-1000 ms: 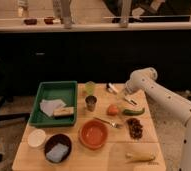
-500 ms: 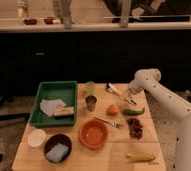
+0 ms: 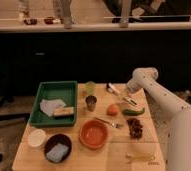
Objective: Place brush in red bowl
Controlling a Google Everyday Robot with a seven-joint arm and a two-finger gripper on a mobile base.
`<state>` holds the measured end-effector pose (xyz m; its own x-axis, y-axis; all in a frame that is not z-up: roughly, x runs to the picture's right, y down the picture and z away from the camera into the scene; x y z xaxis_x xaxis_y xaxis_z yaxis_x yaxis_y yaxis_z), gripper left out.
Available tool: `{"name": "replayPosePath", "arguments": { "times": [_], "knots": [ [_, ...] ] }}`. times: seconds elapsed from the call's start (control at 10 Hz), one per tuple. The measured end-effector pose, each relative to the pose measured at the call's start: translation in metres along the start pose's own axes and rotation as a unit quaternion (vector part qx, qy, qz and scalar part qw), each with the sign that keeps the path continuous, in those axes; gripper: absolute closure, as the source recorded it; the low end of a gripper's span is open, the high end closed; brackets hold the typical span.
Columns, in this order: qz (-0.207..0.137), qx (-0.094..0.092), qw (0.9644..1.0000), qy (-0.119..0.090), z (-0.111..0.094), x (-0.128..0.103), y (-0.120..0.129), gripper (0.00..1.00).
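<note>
End effector (image 3: 127, 94): low over the far right part of the table (image 3: 104, 162), at the end of the white arm (image 3: 161, 97) that reaches in from the right.
End effector state: cannot tell whether it is wide, narrow or holding anything.
Brush (image 3: 117, 92): lies flat on the table, slanting from far left to near right, right under the end effector; contact cannot be told.
Red bowl (image 3: 94, 134): near the middle of the table, well apart from the brush, nothing in it.
Between them: 1 orange round thing (image 3: 112, 109) and 1 fork (image 3: 109, 122).
Beside the brush: green pepper (image 3: 134, 111) just in front.
Left side: green tray (image 3: 54, 92); in front of it, white bowl (image 3: 37, 138) and maroon bowl (image 3: 58, 147).
</note>
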<state>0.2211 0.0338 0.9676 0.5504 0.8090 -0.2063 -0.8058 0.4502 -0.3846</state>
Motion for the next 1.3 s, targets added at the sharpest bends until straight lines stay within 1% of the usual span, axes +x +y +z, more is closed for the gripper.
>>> {"name": "replayPosePath", "arguments": {
  "times": [0.3, 0.6, 1.1, 1.2, 1.3],
  "knots": [
    [-0.009, -0.007, 0.9999, 0.004, 0.009, -0.008, 0.007, 0.2],
    [-0.009, -0.012, 0.9998, 0.015, 0.018, -0.002, 0.007, 0.2],
    [-0.012, -0.021, 0.9993, 0.029, 0.03, 0.0, 0.01, 0.2],
    [-0.013, -0.023, 0.9992, 0.031, 0.032, 0.001, 0.01, 0.21],
    [-0.013, -0.024, 0.9991, 0.032, 0.033, 0.002, 0.01, 0.27]
  ]
}}
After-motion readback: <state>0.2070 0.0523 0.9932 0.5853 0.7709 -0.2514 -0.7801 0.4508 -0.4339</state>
